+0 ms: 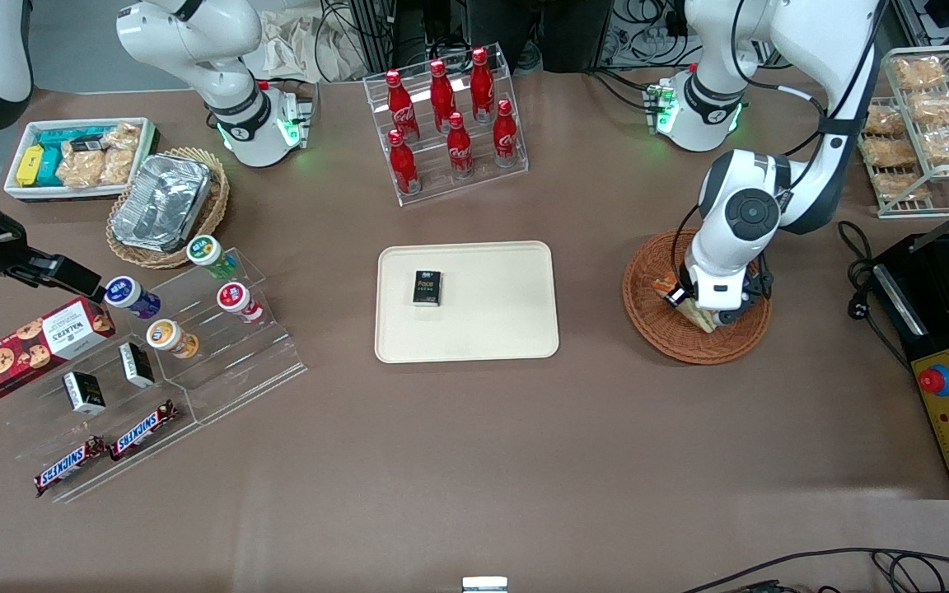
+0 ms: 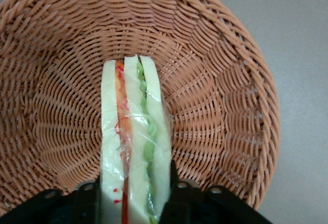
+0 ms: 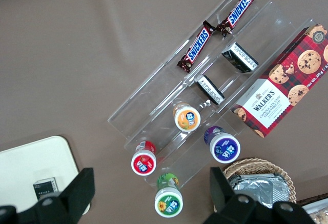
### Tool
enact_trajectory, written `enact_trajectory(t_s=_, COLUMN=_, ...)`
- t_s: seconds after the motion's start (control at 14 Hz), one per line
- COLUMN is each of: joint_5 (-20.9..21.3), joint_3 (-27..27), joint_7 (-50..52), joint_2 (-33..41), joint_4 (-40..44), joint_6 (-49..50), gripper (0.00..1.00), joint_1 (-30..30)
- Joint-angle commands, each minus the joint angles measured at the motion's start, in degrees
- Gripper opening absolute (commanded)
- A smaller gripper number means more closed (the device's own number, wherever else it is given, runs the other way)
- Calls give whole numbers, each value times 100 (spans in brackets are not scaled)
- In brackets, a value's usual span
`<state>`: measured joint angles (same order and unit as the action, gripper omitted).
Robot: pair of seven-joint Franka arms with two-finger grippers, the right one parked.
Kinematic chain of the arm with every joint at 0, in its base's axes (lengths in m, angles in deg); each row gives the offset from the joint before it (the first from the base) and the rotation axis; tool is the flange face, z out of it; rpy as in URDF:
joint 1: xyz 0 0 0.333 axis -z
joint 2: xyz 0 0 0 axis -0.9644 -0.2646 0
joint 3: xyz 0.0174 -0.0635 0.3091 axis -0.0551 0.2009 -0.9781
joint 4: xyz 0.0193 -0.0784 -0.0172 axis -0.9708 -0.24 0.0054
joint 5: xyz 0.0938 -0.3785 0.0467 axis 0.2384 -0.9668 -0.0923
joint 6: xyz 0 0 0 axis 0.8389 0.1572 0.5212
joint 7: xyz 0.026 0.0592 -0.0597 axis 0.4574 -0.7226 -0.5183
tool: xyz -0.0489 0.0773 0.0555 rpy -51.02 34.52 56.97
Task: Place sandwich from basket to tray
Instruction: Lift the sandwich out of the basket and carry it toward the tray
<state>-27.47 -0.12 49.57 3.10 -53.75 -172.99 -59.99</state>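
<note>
Two fingers of the gripper (image 2: pixel 134 196) pinch the sandwich (image 2: pixel 134 147) by its flat bread faces, filling edge up, likely so the layers stay pressed together when lifted. It sits low inside the basket (image 1: pixel 656 317), toward the working arm's end of the table, and I cannot tell whether the sandwich is touching the weave. Nearer the table's middle lies the tray (image 1: pixel 491 329), a small black box (image 1: pixel 427 288) near its centre, leaving bare room for the sandwich.
</note>
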Motion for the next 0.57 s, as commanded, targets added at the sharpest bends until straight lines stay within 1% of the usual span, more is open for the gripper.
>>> enact_trajectory(t_s=0.0, joint_5=61, joint_3=-6, joint_7=74, joint_2=109, joint_4=-26, joint_6=-93, gripper=0, joint_1=1)
enact_trajectory(t_s=0.14, joint_5=61, joint_3=12, joint_7=74, joint_2=389, joint_4=-43, joint_6=-6, gripper=0, joint_1=28)
enact_trajectory(t_s=0.21, joint_5=61, joint_3=29, joint_7=56, joint_2=609, joint_4=-43, joint_6=195, gripper=0, joint_1=45)
enact_trajectory(t_s=0.5, joint_5=61, joint_3=275, joint_7=-347, joint_2=1470, joint_4=369, joint_6=1916, gripper=0, joint_1=81)
